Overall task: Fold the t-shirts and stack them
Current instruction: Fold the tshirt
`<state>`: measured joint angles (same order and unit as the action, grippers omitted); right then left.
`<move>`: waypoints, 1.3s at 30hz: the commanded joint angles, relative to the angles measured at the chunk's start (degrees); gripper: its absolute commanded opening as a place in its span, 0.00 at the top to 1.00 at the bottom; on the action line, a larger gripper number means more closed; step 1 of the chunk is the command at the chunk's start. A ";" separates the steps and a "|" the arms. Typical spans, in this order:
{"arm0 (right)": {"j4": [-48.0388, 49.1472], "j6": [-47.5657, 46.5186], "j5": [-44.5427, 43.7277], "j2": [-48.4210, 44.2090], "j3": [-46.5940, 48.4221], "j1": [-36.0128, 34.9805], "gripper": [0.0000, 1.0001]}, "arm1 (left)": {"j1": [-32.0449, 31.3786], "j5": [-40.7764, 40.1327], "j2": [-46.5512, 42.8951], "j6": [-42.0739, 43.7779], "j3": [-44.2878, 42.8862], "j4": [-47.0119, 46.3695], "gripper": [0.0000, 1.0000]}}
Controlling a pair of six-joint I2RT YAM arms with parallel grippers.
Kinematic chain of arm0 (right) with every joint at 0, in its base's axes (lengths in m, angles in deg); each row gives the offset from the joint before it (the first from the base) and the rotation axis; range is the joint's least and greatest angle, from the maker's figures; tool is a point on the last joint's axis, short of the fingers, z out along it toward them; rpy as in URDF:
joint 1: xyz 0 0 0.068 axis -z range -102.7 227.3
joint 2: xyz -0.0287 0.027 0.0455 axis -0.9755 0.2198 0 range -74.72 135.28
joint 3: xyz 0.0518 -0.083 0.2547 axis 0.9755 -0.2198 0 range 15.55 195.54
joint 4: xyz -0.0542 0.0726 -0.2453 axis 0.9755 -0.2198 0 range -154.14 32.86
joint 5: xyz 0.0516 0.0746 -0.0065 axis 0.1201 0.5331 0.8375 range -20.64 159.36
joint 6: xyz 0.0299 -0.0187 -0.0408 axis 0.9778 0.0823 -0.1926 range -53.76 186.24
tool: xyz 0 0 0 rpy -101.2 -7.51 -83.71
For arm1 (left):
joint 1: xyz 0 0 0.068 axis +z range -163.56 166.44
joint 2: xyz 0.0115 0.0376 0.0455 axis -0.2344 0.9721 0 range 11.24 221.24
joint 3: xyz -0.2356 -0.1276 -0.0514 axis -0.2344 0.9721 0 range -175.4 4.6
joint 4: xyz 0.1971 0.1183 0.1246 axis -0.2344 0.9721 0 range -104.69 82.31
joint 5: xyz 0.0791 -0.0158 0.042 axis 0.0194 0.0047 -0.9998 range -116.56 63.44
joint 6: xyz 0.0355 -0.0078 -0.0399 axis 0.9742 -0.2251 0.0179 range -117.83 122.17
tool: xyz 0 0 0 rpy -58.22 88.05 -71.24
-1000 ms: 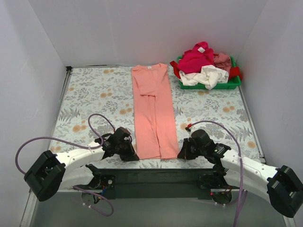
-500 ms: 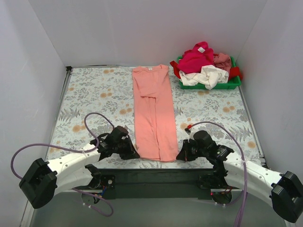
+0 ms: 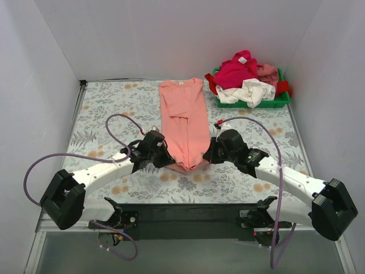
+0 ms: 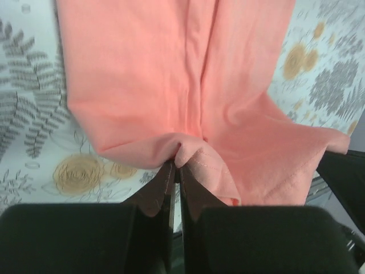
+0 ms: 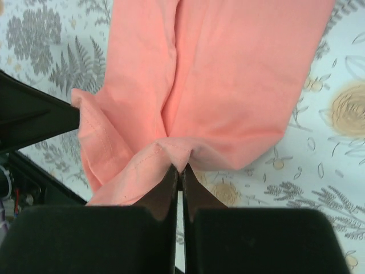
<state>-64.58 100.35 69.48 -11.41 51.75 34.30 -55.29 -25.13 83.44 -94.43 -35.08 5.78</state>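
Observation:
The salmon-pink t-shirt (image 3: 182, 117) lies as a long narrow strip down the middle of the floral table, collar at the far end. My left gripper (image 3: 167, 161) is shut on its near left hem corner (image 4: 188, 157). My right gripper (image 3: 205, 158) is shut on its near right hem corner (image 5: 171, 151). Both hold the hem lifted and carried over the shirt's lower part, so the near end doubles over. The magenta, white, red and dusty pink t-shirts (image 3: 244, 77) lie piled in the green tray (image 3: 282, 101) at the far right.
White walls close the table on the left, back and right. The floral tablecloth (image 3: 108, 114) lies bare left of the shirt and between the shirt and the tray. The black base bar (image 3: 188, 214) with both arm mounts runs along the near edge.
Both grippers have moved away from the near edge toward the table's middle, lifting the shirt's near hem with them. The shirt's visible length has shortened as its near end folds over.

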 commanded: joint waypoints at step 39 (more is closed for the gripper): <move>4.98 -9.32 6.38 45.50 43.51 17.60 0.99 | 21.78 1.91 37.22 15.21 -33.79 -12.38 1.00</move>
<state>-61.43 91.37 74.88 32.94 91.79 51.11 -34.44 -24.35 120.51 -80.66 -66.71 -5.52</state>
